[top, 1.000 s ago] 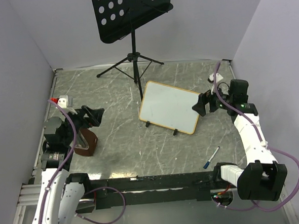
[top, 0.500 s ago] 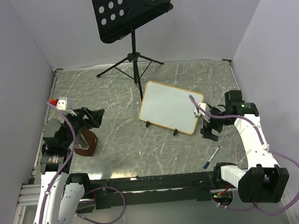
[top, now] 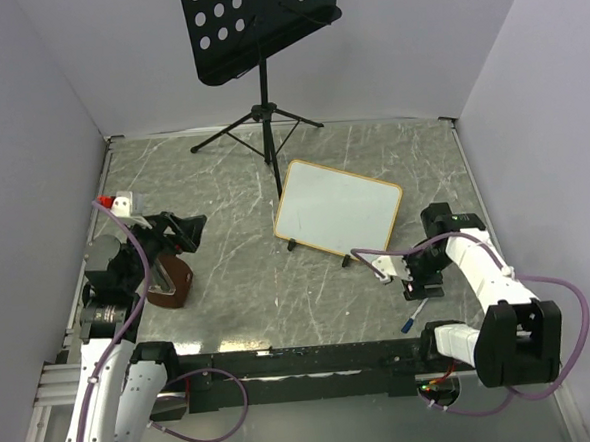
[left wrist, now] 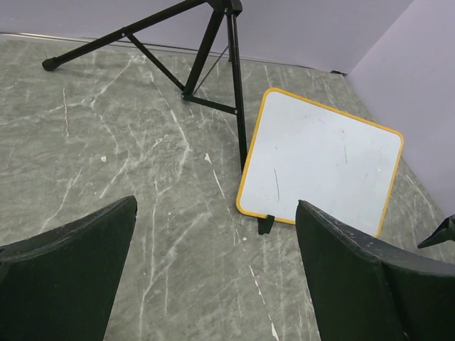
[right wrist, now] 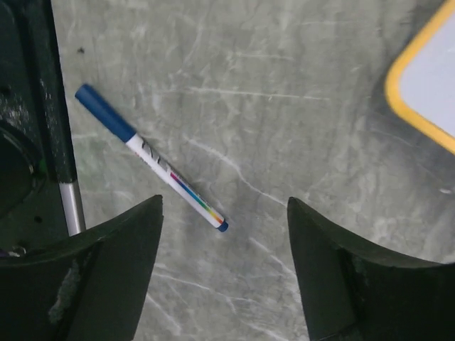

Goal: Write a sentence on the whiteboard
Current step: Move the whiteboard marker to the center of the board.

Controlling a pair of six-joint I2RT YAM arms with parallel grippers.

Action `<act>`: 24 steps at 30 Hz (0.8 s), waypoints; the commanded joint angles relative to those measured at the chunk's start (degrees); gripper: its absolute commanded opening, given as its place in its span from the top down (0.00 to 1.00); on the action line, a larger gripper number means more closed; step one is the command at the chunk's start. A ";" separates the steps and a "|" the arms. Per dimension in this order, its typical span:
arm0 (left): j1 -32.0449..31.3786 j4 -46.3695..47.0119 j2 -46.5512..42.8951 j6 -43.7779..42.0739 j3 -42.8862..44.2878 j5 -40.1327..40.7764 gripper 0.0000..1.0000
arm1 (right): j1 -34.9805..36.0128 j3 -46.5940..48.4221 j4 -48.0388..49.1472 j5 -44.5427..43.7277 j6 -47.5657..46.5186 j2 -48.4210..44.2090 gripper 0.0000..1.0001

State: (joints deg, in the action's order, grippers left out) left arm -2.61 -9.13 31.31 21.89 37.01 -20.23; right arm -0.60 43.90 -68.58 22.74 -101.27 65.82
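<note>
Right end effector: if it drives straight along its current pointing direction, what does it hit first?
Likely the marker lying on the table: its end sits about midway between the fingers of the right end effector. Depth is unclear; it could touch bare table beside it.

I'm getting bright, even light from overhead. The whiteboard [top: 337, 213] throws only a soft, faint shadow on the table [top: 238, 275] along its near edge. My top view is sharp around it. In the left wrist view, the fingers [left wrist: 67, 273] of my left gripper [left wrist: 215, 209] look dark and slightly soft.
</note>
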 commanded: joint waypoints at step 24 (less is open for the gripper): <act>0.24 2.97 1.56 -0.62 0.78 -1.74 0.03 | 7.19 -17.35 18.64 -10.62 -11.50 1.59 0.70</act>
State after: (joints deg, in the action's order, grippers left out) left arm -2.59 -9.08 32.67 21.89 37.01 -20.78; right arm 6.26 30.57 -59.51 13.08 -111.90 66.76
